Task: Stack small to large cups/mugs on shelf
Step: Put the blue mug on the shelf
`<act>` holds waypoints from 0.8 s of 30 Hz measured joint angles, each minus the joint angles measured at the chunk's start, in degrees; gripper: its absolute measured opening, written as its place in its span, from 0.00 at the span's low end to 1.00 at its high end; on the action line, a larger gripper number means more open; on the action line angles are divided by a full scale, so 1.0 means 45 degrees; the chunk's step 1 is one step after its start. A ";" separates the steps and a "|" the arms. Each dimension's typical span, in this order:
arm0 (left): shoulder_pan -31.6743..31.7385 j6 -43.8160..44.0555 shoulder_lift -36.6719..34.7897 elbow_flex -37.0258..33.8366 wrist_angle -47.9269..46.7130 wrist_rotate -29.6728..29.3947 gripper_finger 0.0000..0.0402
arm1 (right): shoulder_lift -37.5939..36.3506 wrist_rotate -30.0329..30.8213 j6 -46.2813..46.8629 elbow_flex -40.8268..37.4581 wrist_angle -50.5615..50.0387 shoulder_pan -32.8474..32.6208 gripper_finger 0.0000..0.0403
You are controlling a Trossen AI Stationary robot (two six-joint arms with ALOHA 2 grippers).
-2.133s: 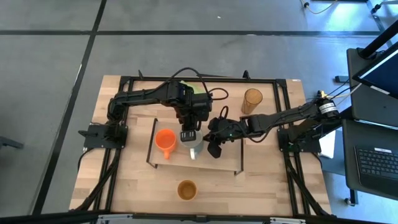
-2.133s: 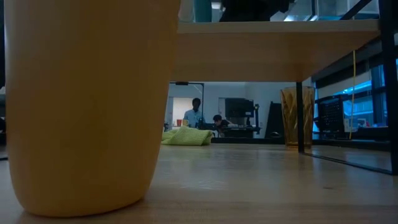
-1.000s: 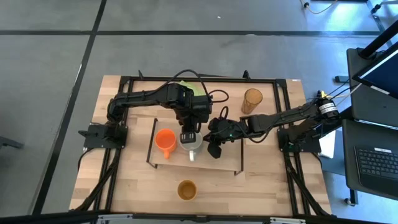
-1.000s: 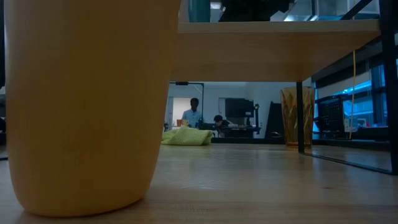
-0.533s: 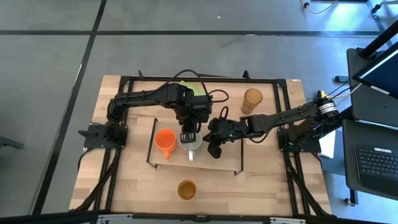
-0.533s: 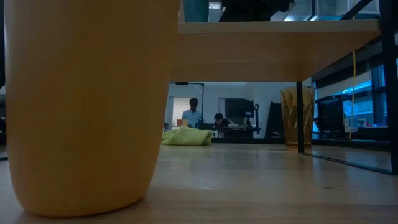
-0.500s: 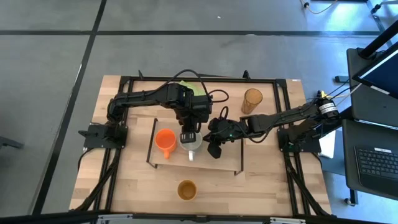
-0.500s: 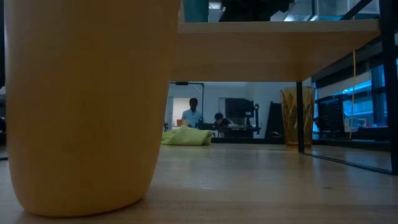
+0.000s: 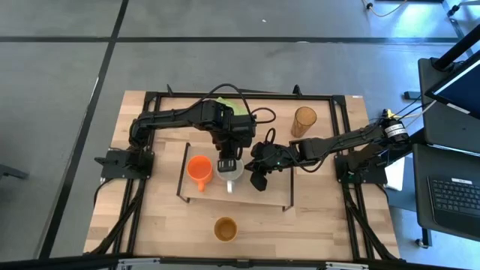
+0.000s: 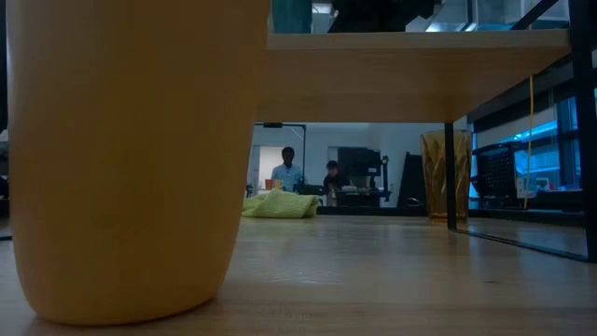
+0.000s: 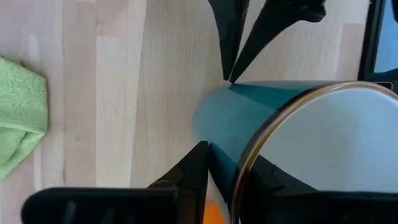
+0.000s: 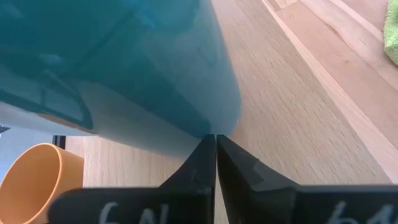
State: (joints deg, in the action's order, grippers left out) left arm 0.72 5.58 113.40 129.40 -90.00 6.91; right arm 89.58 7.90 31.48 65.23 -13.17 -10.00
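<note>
The white mug (image 9: 232, 175) stands on the shelf (image 9: 277, 196) next to the small orange mug (image 9: 199, 170), and the tan-brown cup's rim shows in the right wrist view (image 12: 31, 180). My left gripper (image 9: 227, 163) is over the white mug's far rim and shut on it. My right gripper (image 9: 257, 182) is shut, just to the right of the white mug. The tan-brown cup (image 9: 225, 229) stands on the table near the front edge and fills the low view (image 10: 131, 159). The amber tumbler (image 9: 304, 120) stands on the table at the back right. My left gripper (image 11: 230, 157) pinches the white mug's rim (image 11: 239, 177), one finger outside the wall (image 11: 189, 171) and one inside the mug. The fingers come from above, pointing down. The mug is upright on the shelf board. My right gripper (image 12: 211, 138) has its shut fingertips at the mug's outer wall (image 12: 186, 118), low on its right side, coming slanting down from the table's right. The tips seem to touch the wall (image 11: 239, 90).
A green cloth (image 9: 227, 104) lies on the table behind the shelf, partly under my left arm, and shows in the left wrist view (image 11: 18, 118). The shelf's right half is bare board. Black frame rails run round the table. People (image 10: 287, 173) are in the room behind.
</note>
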 joint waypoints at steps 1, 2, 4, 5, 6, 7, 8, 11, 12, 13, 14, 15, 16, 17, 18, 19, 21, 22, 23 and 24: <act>0.0002 0.0000 0.0000 -0.0001 0.0001 -0.0049 0.14 | 0.0000 0.0000 0.0000 0.0000 0.0000 0.0000 0.04; 0.0002 0.0000 0.0000 -0.0005 -0.0004 -0.0077 0.14 | 0.0000 0.0000 0.0000 0.0000 0.0000 0.0000 0.04; 0.0002 -0.0024 0.0000 -0.0003 -0.0003 -0.0087 0.14 | 0.0000 0.0000 0.0008 0.0002 0.0005 0.0000 0.04; 0.0002 -0.0044 0.0000 -0.0001 -0.0002 -0.0087 0.14 | 0.0000 -0.0003 0.0042 0.0001 0.0003 0.0000 0.04; 0.0002 -0.0085 0.0000 -0.0004 -0.0004 -0.0087 0.14 | 0.0000 -0.0003 0.0065 0.0005 0.0005 0.0000 0.04; 0.0009 -0.0140 0.0000 -0.0005 0.0001 -0.0087 0.14 | 0.0000 -0.0004 0.0103 0.0004 0.0001 0.0000 0.04; 0.0022 -0.0180 0.0000 -0.0005 -0.0004 -0.0076 0.14 | 0.0000 0.0000 0.0140 0.0000 0.0005 0.0000 0.04; 0.0041 -0.0170 0.0000 -0.0005 -0.0004 0.0179 0.14 | 0.0000 -0.0035 0.0273 0.0005 0.0013 0.0000 0.04; 0.0041 -0.0170 0.0000 -0.0003 -0.0004 0.0241 0.14 | 0.0000 -0.0036 0.0272 0.0005 0.0023 -0.0003 0.04; 0.0041 -0.0166 0.0000 -0.0001 -0.0004 0.0267 0.14 | 0.0000 -0.0034 0.0277 0.0005 0.0029 -0.0005 0.04; 0.0041 -0.0139 0.0000 -0.0003 -0.0004 0.0283 0.14 | 0.0000 -0.0034 0.0278 0.0005 0.0031 -0.0005 0.04; 0.0041 -0.0067 0.0000 -0.0002 -0.0004 0.0326 0.14 | 0.0000 -0.0034 0.0287 0.0005 0.0034 -0.0005 0.04; 0.0049 -0.0024 0.0000 -0.0005 0.0001 0.0413 0.14 | 0.0000 -0.0034 0.0287 0.0005 0.0034 -0.0005 0.04; 0.0065 -0.0024 0.0000 -0.0005 0.0006 0.0562 0.14 | 0.0000 -0.0034 0.0287 0.0005 0.0048 -0.0005 0.04; 0.0065 -0.0008 0.0000 -0.0005 0.0020 0.0695 0.14 | 0.0000 -0.0034 0.0287 0.0005 0.0073 -0.0005 0.04; 0.0065 0.0005 0.0000 0.0000 0.0025 0.0758 0.14 | 0.0000 -0.0029 0.0287 0.0005 0.0097 -0.0005 0.04; 0.0065 0.0005 0.0000 0.0000 0.0015 0.0749 0.14 | 0.0000 -0.0029 0.0306 0.0005 0.0192 -0.0005 0.04; 0.0060 0.0008 0.0000 0.0000 0.0006 0.0759 0.14 | 0.0000 -0.0029 0.0325 0.0005 0.0273 -0.0005 0.04; 0.0060 0.0010 0.0000 0.0000 -0.0002 0.0782 0.14 | 0.0000 -0.0028 0.0326 0.0005 0.0368 -0.0005 0.04; 0.0060 0.0010 0.0000 0.0000 -0.0013 0.0797 0.14 | 0.0000 -0.0024 0.0330 0.0005 0.0470 -0.0019 0.04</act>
State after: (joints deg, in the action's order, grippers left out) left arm 0.99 5.63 113.40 129.40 -90.06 10.50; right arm 89.58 7.79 32.97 65.25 -11.05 -10.09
